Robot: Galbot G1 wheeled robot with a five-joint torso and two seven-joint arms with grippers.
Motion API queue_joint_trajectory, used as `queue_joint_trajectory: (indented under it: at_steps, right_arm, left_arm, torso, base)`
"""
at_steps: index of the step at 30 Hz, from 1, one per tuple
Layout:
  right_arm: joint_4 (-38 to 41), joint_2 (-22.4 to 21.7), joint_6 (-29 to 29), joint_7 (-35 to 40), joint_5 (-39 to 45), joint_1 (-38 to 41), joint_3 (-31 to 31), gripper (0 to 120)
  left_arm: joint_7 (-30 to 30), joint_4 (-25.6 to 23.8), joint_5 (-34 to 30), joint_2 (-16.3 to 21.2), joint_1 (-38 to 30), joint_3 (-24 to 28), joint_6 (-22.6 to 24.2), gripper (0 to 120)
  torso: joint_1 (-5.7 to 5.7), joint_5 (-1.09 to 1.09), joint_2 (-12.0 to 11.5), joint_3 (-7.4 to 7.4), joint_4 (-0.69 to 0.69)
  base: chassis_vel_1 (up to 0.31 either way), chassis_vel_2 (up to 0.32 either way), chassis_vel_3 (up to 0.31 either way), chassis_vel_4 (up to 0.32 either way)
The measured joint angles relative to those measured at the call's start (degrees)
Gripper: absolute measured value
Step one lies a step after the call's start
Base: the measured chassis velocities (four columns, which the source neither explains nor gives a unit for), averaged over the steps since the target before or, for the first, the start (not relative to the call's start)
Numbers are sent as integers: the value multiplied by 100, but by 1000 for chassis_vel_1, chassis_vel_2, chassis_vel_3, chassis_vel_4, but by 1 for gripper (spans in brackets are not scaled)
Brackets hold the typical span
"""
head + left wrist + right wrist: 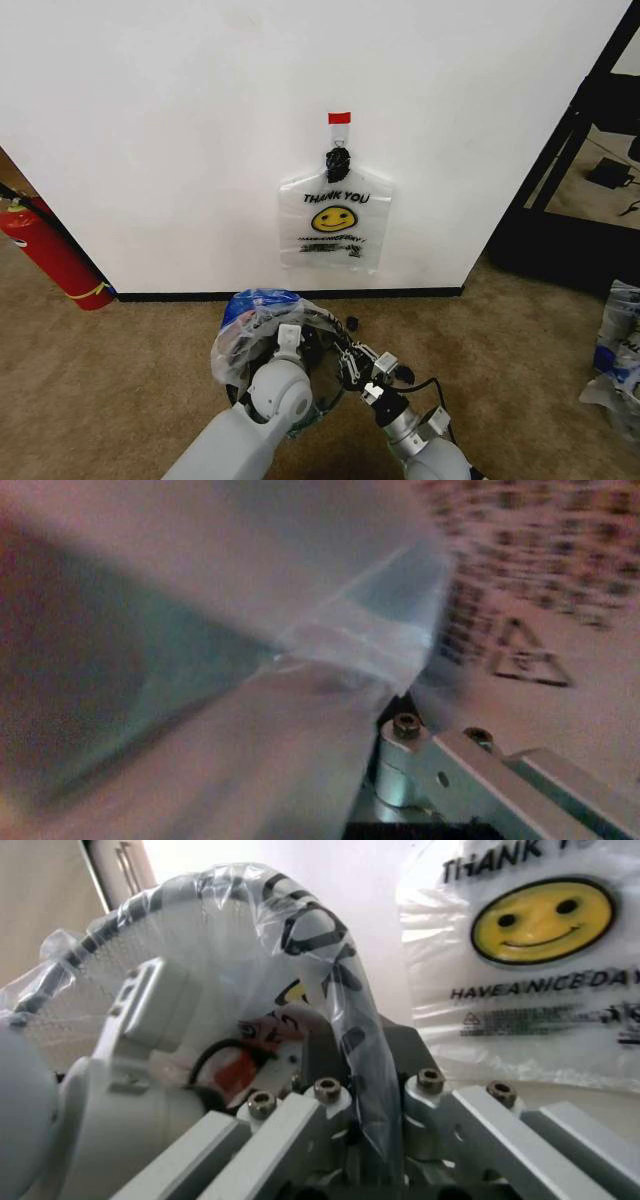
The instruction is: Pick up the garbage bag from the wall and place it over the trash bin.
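Both my grippers, left [290,338] and right [350,366], clamp the garbage bag [250,325] over the trash bin [120,922]; next, seat it evenly

Pale grey arms [240,440], silver fingers [300,1117] — hex screws

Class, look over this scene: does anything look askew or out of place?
Yes. The garbage bag sits bunched and lopsided over the trash bin rather than spread evenly. Both end effectors, left and right, are at its plastic.
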Motion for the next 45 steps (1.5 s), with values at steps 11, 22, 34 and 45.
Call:
queue_joint_trajectory:
  at_steps: [11,22,34,45]
  right_arm:
    - [116,131,-81,389,93,103,-186,0]
    - [-77,160,35,559,-370,-23,-83,0]
    - [-367,349,-168,1496,-424,236,-109,0]
    - [-485,495,-218,1617,-383,283,-121,0]
  left_arm:
    - [85,-123,173,-55,300,209,46,0]
    - [97,-415,114,50,213,193,52,0]
    - [541,-1364,-183,368,1022,-75,457,0]
    - [1012,-2083,-505,587,1317,-257,762,0]
  torso:
    - [0,0,0,0,0]
    - [0,0,0,-1,0]
    - [0,-1,0,0,1]
    - [0,-1,0,0,0]
  base:
    - [0,0,0,0]
    - [0,0,0,0]
    - [0,0,0,0]
    - [0,0,0,0]
